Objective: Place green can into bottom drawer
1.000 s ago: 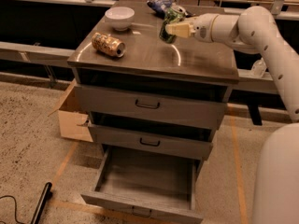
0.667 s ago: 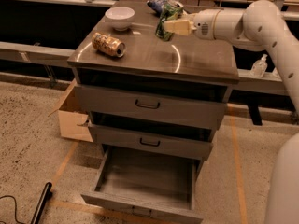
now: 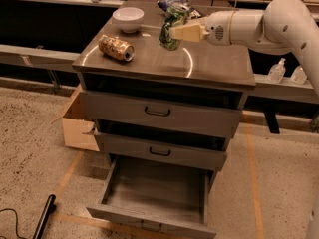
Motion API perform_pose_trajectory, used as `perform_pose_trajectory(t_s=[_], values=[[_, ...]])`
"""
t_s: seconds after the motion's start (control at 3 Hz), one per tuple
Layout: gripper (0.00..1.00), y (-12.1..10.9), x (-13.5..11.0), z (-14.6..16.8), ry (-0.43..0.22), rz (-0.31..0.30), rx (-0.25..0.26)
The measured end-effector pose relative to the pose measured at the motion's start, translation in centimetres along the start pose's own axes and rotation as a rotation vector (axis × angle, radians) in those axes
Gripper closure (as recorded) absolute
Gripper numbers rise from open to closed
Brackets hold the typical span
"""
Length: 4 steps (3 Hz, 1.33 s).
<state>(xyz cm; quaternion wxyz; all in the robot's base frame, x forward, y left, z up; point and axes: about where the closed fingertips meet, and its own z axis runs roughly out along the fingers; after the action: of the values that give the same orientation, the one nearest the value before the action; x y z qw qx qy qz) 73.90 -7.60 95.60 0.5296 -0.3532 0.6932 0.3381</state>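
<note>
Grey cabinet top (image 3: 214,66), gritty floor around. Gripper (image 3: 177,32) at 12 o'clock above it, clamped shut on green can (image 3: 167,38), held tilted, apparently off the surface. Transport step, by the look. Bottom drawer (image 3: 154,190) pulled out at 6 o'clock. Next: clear front edge, descend, release inside. Gold can (image 3: 116,48), bowl (image 3: 128,18) at 10 o'clock, off path. Middle drawer front (image 3: 159,152) overhangs rear of opening; needs margin.

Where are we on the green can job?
Done: bottom drawer is pulled open, nothing visible inside. In hand: gripper is shut on the green can, tilted, over the cabinet top. Left: carry it down to the drawer and release.
</note>
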Motion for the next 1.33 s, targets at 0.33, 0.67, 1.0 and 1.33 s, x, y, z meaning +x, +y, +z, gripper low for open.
perform_pose_trajectory(t_s=[0.33,0.67,1.0,1.33], values=[[1.0,2.7,0.6,0.6,0.001,0.021,-0.026],[1.0,8.7,0.4,0.8,-0.02,0.061,-0.059],[1.0,14.2,2.1,1.6,-0.019,0.102,-0.101],[1.0,18.8,4.6,2.6,0.022,0.097,-0.119]])
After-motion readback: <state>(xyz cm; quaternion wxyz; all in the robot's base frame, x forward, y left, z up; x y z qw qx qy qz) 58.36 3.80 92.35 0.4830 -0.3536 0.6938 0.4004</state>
